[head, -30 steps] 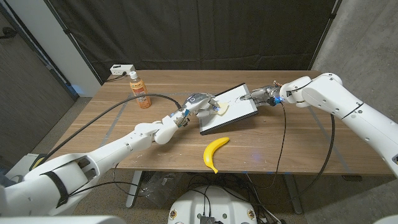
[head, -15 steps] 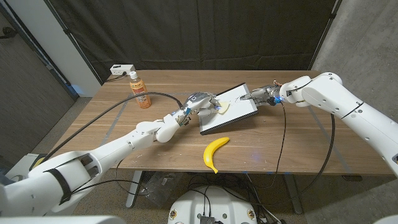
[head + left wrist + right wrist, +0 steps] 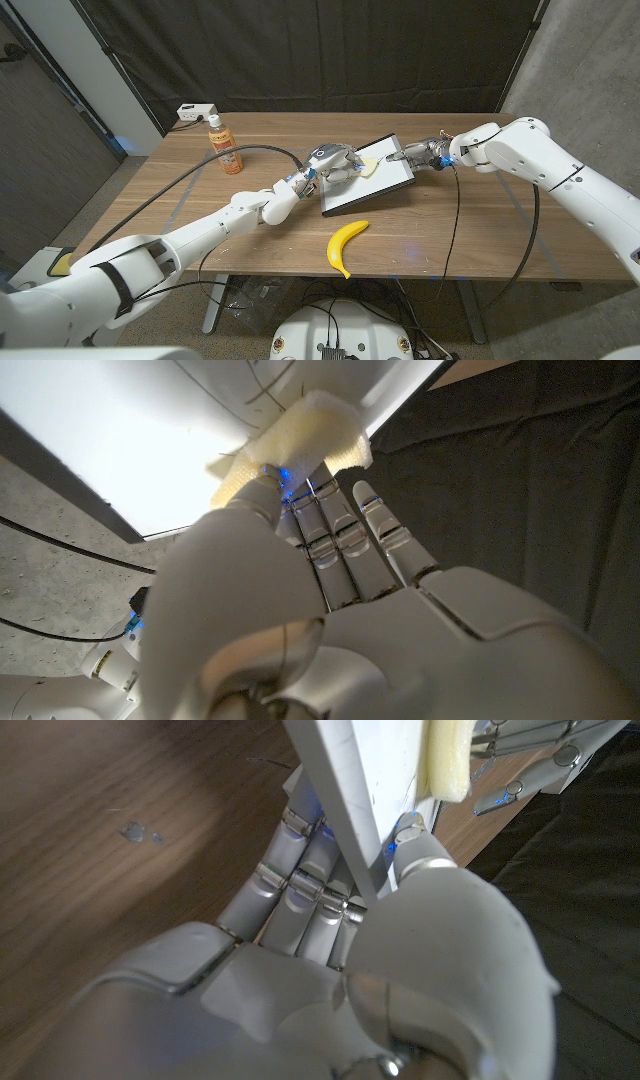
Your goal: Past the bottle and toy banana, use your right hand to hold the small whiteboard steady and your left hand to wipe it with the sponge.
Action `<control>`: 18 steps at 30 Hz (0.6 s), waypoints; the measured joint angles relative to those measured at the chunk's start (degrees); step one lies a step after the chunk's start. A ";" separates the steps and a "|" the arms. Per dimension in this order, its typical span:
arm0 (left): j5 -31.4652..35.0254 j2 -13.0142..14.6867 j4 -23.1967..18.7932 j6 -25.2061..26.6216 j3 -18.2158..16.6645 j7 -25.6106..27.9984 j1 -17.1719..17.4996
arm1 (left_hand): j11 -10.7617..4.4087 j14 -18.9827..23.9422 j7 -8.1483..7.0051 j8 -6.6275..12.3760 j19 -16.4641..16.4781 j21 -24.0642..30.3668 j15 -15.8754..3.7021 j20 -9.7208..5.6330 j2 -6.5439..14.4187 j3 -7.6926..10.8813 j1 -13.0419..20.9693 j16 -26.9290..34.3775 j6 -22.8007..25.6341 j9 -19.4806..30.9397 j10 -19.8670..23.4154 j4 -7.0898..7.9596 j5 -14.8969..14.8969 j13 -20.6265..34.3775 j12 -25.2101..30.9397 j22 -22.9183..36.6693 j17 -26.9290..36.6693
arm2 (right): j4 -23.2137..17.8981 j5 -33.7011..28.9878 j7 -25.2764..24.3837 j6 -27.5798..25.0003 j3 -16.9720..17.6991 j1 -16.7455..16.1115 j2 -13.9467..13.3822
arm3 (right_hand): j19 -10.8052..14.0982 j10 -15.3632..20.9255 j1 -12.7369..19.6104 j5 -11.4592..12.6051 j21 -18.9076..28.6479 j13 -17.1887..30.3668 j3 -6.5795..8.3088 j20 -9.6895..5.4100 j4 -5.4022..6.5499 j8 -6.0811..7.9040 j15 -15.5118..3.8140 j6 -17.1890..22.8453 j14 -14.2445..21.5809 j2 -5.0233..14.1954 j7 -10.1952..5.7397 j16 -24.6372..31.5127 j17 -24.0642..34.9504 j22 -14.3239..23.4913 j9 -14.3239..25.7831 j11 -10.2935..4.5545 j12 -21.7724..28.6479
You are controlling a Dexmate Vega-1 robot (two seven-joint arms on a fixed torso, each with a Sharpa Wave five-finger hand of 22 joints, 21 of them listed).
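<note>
The wooden surface (image 3: 480,235) carries everything. The small whiteboard (image 3: 372,186) sits past the middle, black-framed, its long axis running diagonally from near-left to far-right. The right robot hand (image 3: 421,154) pinches the board's far right edge, thumb on top and fingers underneath in the right wrist view. The left robot hand (image 3: 335,165) holds the pale yellow sponge (image 3: 368,165) on the board's far part. The toy banana (image 3: 345,246) lies nearer, tip pointing toward the board. The orange bottle (image 3: 224,146) stands upright, far left; can't really tell what's inside.
</note>
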 measured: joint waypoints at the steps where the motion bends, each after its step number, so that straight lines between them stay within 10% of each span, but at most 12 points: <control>1: -0.20 -0.36 0.39 0.01 0.16 0.54 -0.30 | 0.00 0.00 0.00 0.00 0.00 -0.32 0.00 0.00 0.00 0.03 0.00 0.00 0.00 0.00 0.00 0.03 0.00 0.00 0.00 0.00 0.00 | 0.02 0.02 0.00 0.00 0.00 -0.01 0.01 | 0.00 0.00 0.00 0.00 0.00 0.00 0.00 0.00 0.00 0.00 0.00 0.00 0.00 0.00 0.00 0.00 0.05 0.00 0.00 0.00 0.00; 18: -0.67 -1.22 1.16 0.36 2.45 -0.29 -2.62 | 0.00 0.00 0.00 0.12 0.00 -0.32 0.00 0.00 0.00 0.08 0.00 0.00 0.00 -0.22 0.01 0.08 -0.17 0.48 -0.40 0.00 -0.03 | 0.24 0.40 -0.10 -0.18 0.15 -0.27 -0.01 | -0.51 -0.01 0.00 -0.06 0.63 -0.01 0.03 0.11 -0.04 0.00 0.02 0.23 -0.02 0.00 0.21 -0.18 0.24 -0.16 0.28 0.01 0.00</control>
